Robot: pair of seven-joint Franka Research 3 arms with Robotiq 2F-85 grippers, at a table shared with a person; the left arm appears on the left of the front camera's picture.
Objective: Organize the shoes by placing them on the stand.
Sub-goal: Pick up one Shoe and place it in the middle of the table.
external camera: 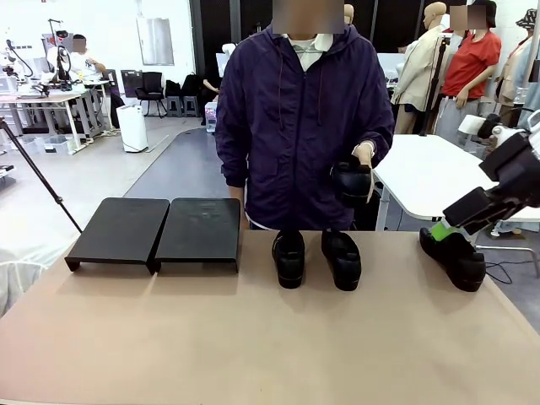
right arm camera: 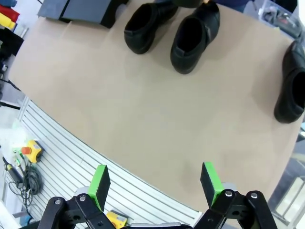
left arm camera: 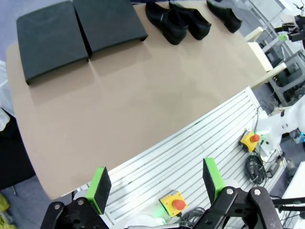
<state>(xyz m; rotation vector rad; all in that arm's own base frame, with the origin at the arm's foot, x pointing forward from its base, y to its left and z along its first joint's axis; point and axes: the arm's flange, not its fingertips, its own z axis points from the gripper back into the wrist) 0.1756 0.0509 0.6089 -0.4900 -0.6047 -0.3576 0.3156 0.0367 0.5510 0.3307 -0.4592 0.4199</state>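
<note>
The stand, two flat black platforms (external camera: 118,232) (external camera: 198,229), sits side by side at the table's far left, bare on top; it is also in the left wrist view (left arm camera: 50,38) (left arm camera: 107,21). Two glossy black shoes (external camera: 288,257) (external camera: 342,259) stand together at the far middle, and a third shoe (external camera: 454,257) lies at the far right. The person holds another shoe (external camera: 350,181) in one hand above the far edge. My right gripper (external camera: 443,228) hangs open in the air, short of the right shoe (right arm camera: 290,86). My left gripper (left arm camera: 156,183) is open over the near edge, holding nothing.
The tan tabletop (external camera: 253,337) is bare on the near side. A slatted white base with yellow emergency-stop boxes (left arm camera: 174,202) lies below the near edge. A white table (external camera: 430,173) stands behind at the right and a tripod leg (external camera: 34,169) at the far left.
</note>
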